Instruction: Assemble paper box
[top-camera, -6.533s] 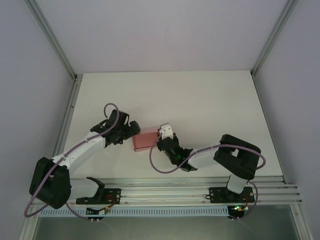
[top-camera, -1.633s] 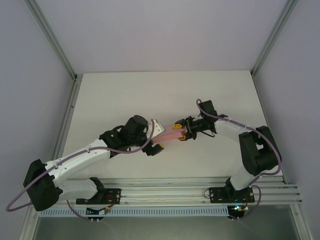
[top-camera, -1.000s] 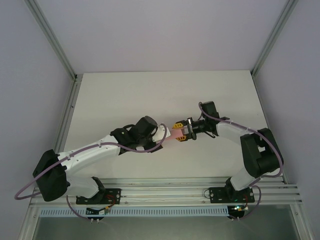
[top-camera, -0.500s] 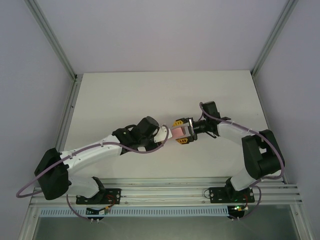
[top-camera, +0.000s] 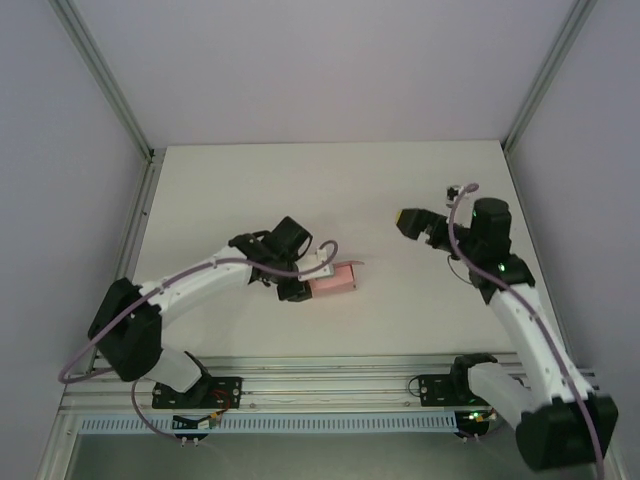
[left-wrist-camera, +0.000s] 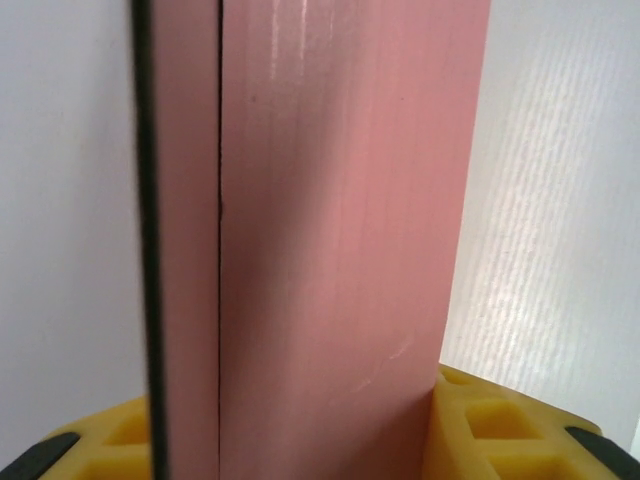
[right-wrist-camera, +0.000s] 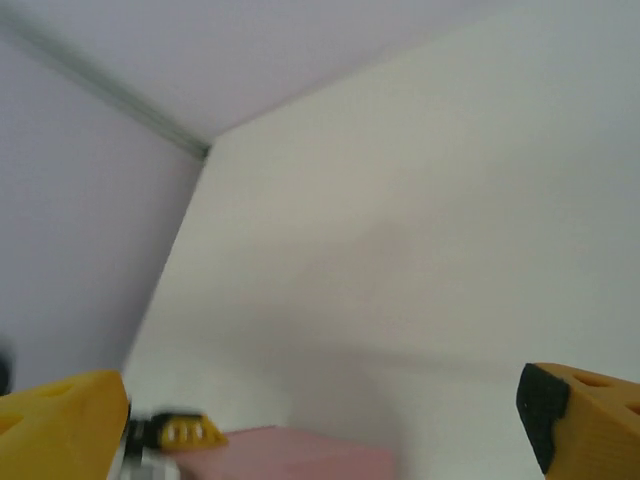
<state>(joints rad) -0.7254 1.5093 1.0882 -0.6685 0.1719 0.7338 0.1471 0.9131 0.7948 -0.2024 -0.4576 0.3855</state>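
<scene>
Spotter: Your right arm has swung back toward the right side of the table (top-camera: 300, 190) since half a second ago. The right gripper (top-camera: 409, 221) has let go of the pink box (top-camera: 338, 279), and its jaws stand wide with nothing between them.

Operator: So where is the box?

Spotter: Near the middle of the table, pinched at one end by your left gripper (top-camera: 316, 270). Whether it lies on the surface or hangs just above it, I cannot tell.

Operator: What is the worst that can happen?

Spotter: The biggest risk, as I judge it, is that you hold it by one end only. Any swing can make it pivot or slide out of the yellow fingers (left-wrist-camera: 500, 435). Next, if you squeeze harder, the thin card may buckle. A smaller risk: if you bring the right gripper back that wide, a fingertip could knock the free end. The smallest is the seam along the box's side, which looks slightly parted, so a flap may spring loose.
</scene>
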